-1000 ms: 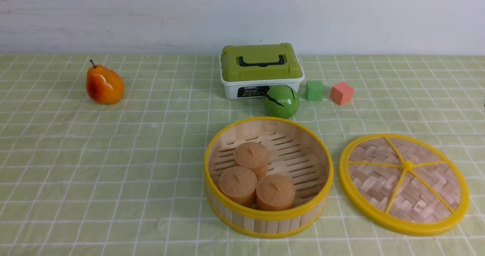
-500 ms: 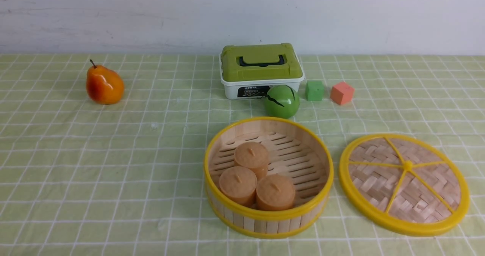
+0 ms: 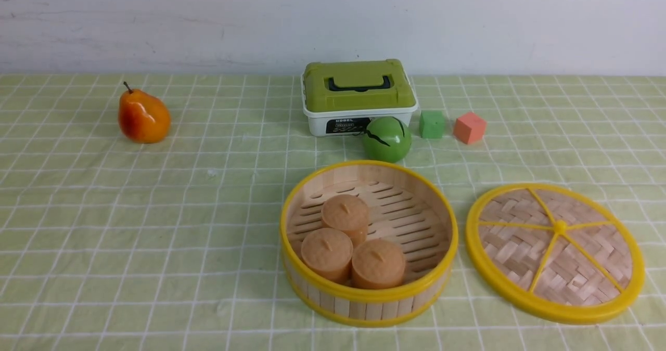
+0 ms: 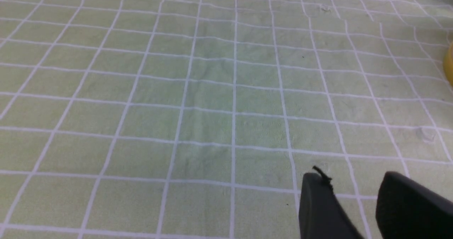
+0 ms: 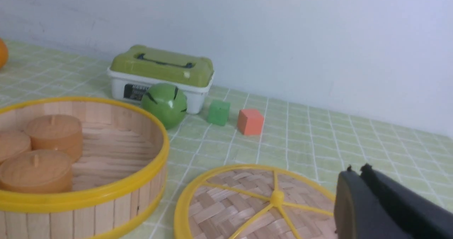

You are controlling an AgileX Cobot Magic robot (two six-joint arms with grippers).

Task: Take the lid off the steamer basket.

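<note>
The steamer basket (image 3: 368, 299) stands open on the cloth, with three round tan cakes (image 3: 345, 213) inside; it also shows in the right wrist view (image 5: 116, 154). The lid (image 3: 554, 252) lies flat on the cloth to the basket's right, apart from it, knob up; it also shows in the right wrist view (image 5: 247, 210). My right gripper (image 5: 355, 170) is shut and empty, above the lid's edge. My left gripper (image 4: 348, 178) is open and empty over bare cloth. Neither gripper shows in the front view.
A white box with an olive-green lid (image 3: 359, 96) stands at the back, a green ball (image 3: 386, 139) in front of it. A green cube (image 3: 432, 124) and an orange cube (image 3: 469, 127) sit to its right. A pear (image 3: 143, 116) lies far left.
</note>
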